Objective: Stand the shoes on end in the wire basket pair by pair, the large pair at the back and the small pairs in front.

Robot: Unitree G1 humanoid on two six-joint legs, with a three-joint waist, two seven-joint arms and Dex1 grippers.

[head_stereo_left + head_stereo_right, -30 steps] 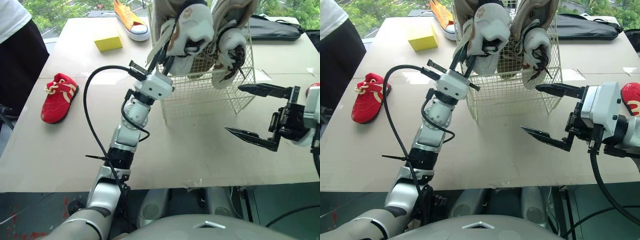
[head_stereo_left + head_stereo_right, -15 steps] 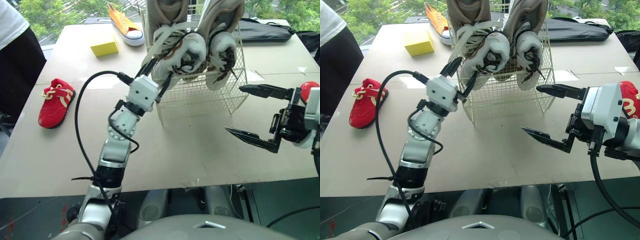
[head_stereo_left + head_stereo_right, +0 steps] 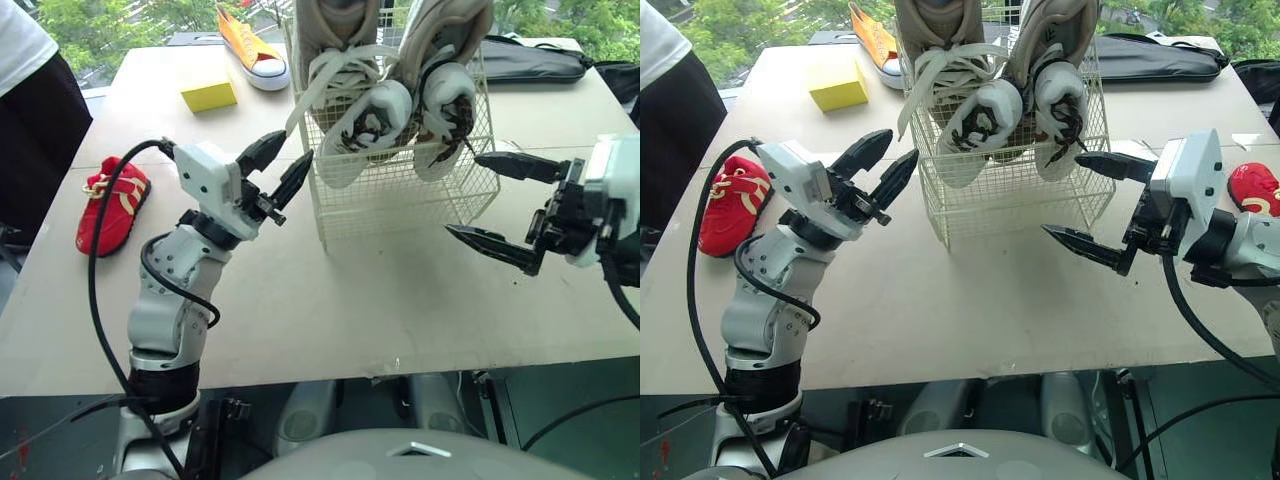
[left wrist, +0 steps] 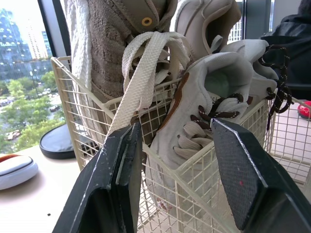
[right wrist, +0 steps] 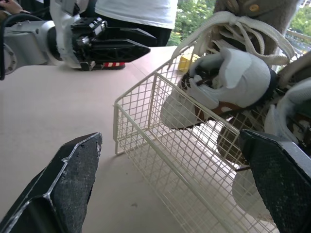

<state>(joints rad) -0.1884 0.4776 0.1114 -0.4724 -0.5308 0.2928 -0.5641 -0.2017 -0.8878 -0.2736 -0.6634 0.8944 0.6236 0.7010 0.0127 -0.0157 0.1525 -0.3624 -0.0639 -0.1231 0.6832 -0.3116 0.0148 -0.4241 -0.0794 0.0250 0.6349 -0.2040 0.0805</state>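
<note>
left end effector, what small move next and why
Probably swing the left end effector out toward the small red shoe with cream laces on the beige table: it hangs open and empty beside the white wire basket, which lacks that shoe.

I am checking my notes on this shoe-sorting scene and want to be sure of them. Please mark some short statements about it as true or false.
1. The left gripper is open and holds nothing. True.
2. The wire basket is empty. False: pale sneakers stand in its front part, with larger shoes behind them.
3. A red shoe lies on the table on the robot's left side. True.
4. The right gripper is shut on a red shoe. False: its fingers are wide open and hold nothing, beside the basket's right side.
5. The orange shoe is inside the basket. False: it lies on the table near the far edge, left of the basket.
</note>
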